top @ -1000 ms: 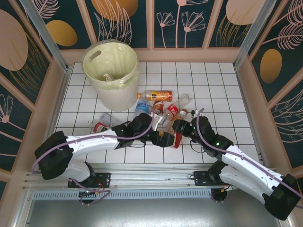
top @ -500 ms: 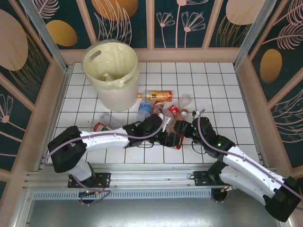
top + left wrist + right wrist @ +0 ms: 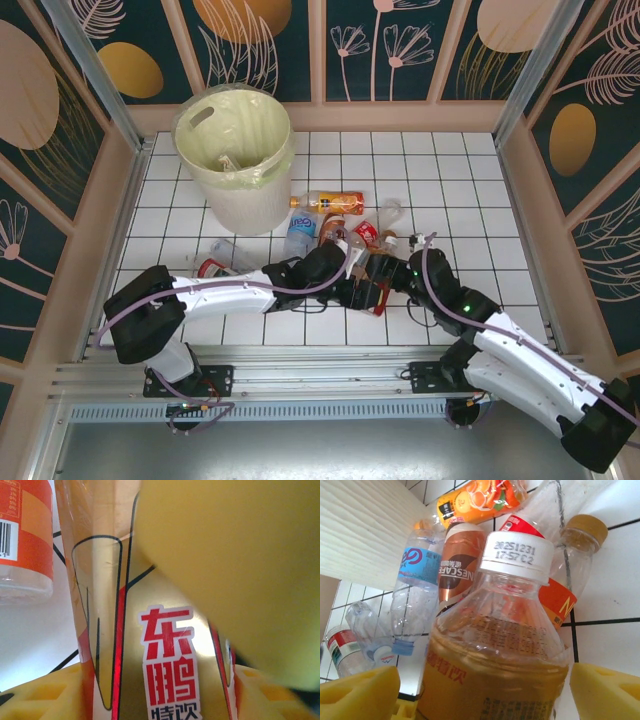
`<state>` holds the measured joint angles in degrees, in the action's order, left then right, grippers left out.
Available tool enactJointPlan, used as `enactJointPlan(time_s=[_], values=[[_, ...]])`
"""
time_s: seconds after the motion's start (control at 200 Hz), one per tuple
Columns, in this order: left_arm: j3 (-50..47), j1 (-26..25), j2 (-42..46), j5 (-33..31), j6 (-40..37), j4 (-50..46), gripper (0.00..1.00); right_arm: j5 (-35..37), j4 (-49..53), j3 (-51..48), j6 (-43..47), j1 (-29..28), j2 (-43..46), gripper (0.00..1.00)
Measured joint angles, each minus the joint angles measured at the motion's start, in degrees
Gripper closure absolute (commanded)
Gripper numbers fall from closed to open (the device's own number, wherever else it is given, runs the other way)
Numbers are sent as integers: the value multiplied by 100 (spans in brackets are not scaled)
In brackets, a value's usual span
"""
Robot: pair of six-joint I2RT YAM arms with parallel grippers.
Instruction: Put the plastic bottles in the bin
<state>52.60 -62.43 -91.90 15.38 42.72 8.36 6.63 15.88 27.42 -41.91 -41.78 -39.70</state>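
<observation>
A gold-labelled plastic bottle (image 3: 376,292) with a white cap (image 3: 516,554) is held between both grippers above the tiled floor. My left gripper (image 3: 358,288) is shut on it, and the label (image 3: 165,670) fills the gap between the yellow pads (image 3: 35,695). My right gripper (image 3: 393,276) stands open around the same bottle (image 3: 505,645), its pads (image 3: 360,692) clear of the bottle's sides. More plastic bottles lie just beyond: orange (image 3: 330,202), blue-labelled (image 3: 300,235), red-labelled (image 3: 365,233). The cream bin (image 3: 240,205) stands at the far left.
A brown Nescafe bottle (image 3: 460,565) and a brown-capped bottle (image 3: 587,530) lie right behind the held one. Two more bottles (image 3: 215,262) lie behind my left arm. Wooden walls (image 3: 530,200) edge the floor.
My left arm reached right and its jaws closed on the gold-labelled bottle. My right gripper's jaws opened off that same bottle.
</observation>
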Motion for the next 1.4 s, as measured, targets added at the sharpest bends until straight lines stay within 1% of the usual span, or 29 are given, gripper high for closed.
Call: enactJointPlan(time_s=[0.17,0.39,0.636,0.841,1.101,1.246,1.396], values=[[46,0,0,-96,0,-63,46,72,411,197,151,22,411,1],[529,83,-61,-90,-96,-326,45,111,999,680,426,22,1340,1],[837,431,-2,-92,-317,-715,45,-28,1397,1272,1003,22,1738,1],[1130,863,310,-116,-664,-1311,44,-201,1523,1552,1515,22,1825,1],[2166,1486,549,-223,-1189,-2015,44,-267,1547,1554,1937,22,1910,1],[2747,1996,560,-254,-1464,-2424,43,-614,1445,1480,2173,22,2074,1],[3550,2500,557,-367,-1746,-2988,43,-975,1257,1327,2328,22,2315,1]])
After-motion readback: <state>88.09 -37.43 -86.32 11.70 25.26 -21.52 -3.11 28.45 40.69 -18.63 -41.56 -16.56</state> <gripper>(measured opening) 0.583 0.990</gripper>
